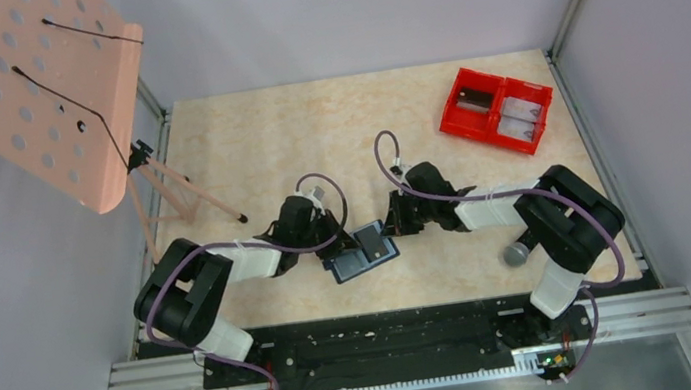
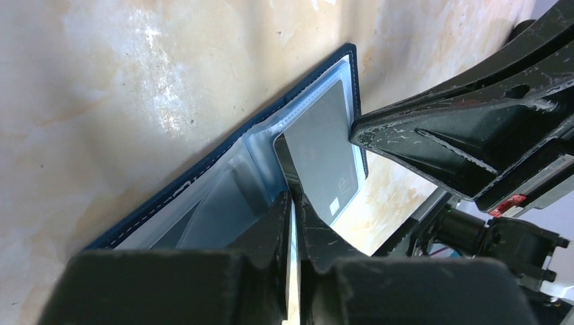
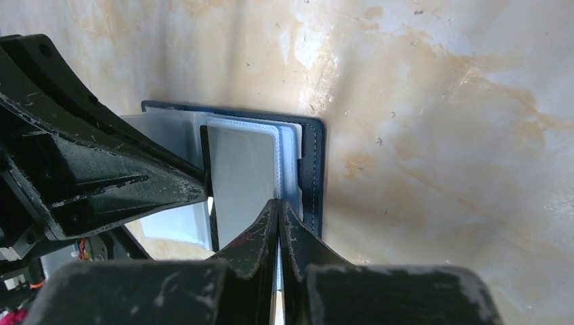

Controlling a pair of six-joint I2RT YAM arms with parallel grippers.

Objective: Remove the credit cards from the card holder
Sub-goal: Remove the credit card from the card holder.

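The navy card holder lies open on the table between both grippers, pale blue-grey inner faces up. A grey credit card lies over its right half within the holder's edge. A dark card edge shows beside it. My left gripper is shut, tips pinching the card's edge by the fold. My right gripper is shut on the holder's right pocket edge. Its fingers face the left fingers across the card.
A red two-compartment bin sits at the far right of the table. A microphone with a grey head lies by the right arm's base. A pink perforated stand on thin legs stands at the far left.
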